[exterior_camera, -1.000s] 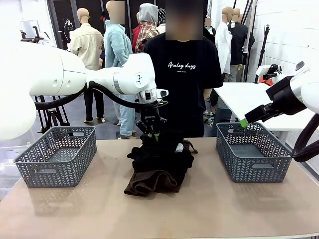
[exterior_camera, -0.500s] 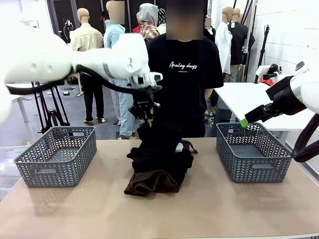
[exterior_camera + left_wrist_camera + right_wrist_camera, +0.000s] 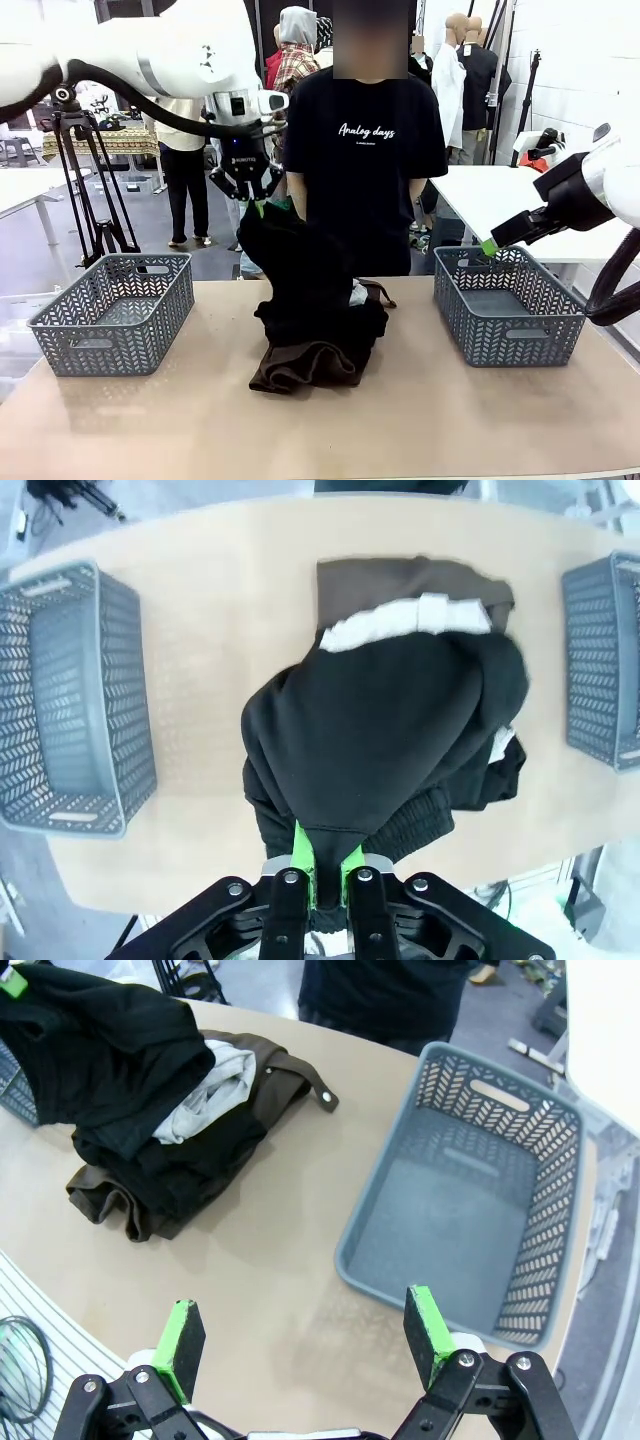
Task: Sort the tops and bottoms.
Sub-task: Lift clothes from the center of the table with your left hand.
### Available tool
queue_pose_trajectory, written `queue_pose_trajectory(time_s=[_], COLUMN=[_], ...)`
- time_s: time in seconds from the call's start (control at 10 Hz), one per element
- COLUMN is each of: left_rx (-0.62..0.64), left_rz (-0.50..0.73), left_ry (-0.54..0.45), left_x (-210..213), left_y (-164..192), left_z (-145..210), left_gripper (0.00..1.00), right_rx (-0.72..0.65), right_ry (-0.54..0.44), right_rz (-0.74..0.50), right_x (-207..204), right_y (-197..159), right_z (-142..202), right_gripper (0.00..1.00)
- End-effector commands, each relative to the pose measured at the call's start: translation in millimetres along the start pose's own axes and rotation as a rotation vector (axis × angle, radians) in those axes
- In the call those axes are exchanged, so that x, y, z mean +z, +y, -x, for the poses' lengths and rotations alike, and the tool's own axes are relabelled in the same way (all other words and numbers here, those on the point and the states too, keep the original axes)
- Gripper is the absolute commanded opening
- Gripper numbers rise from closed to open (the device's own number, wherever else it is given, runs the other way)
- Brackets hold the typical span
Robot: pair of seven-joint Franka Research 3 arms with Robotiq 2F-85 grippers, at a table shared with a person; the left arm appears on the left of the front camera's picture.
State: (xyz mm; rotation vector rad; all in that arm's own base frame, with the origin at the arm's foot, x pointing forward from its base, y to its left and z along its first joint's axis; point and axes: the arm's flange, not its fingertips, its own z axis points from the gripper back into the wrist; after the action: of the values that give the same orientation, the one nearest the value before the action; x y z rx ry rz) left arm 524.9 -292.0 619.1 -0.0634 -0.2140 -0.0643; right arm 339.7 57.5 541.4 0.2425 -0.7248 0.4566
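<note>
My left gripper (image 3: 258,206) is shut on the edge of a black garment (image 3: 300,270), held high above the table left of the pile. The cloth hangs from it in a slope, and its lower end still rests on the heap (image 3: 320,325). In the left wrist view the green fingers (image 3: 300,852) pinch the black garment (image 3: 380,710) over the pile. A pale grey-blue piece (image 3: 400,620) and a dark brown piece (image 3: 410,578) lie under it. The dark brown garment (image 3: 305,365) is the bottom layer. My right gripper (image 3: 490,246) stands open above the right basket, nothing between its pads (image 3: 428,1320).
A grey lattice basket (image 3: 115,310) sits at the table's left and another (image 3: 508,305) at the right, whose inside (image 3: 480,1190) holds nothing. A person in a black lettered T-shirt (image 3: 368,150) stands just behind the pile.
My left gripper has risen and swung left, pulling the black garment up off the pile. The right arm has stayed still.
</note>
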Motion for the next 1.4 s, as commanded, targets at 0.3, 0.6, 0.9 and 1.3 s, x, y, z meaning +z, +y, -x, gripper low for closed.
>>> queue_pose_trajectory(time_s=[0.3, 0.6, 0.9, 1.3], left_rx=[-0.005, 0.007, -0.01, -0.174], left_rz=[-0.008, -0.013, 0.036, 0.101], left_ry=[0.062, -0.014, -0.125, -0.424], left_x=[-14, 9, 65, 159], left_y=[2, 3, 13, -10], left_z=[-3, 0, 7, 0], left_gripper=[0.0, 0.0, 0.0, 0.0], right_rx=[-0.007, -0.007, -0.007, -0.007], right_ry=[-0.003, -0.003, -0.003, -0.003], right_rz=[-0.008, -0.008, -0.008, -0.008], right_x=[-2, -2, -2, -2], right_y=[-1, -1, -1, -1], right_z=[0, 0, 0, 0], right_gripper=[1.0, 1.0, 1.0, 1.0])
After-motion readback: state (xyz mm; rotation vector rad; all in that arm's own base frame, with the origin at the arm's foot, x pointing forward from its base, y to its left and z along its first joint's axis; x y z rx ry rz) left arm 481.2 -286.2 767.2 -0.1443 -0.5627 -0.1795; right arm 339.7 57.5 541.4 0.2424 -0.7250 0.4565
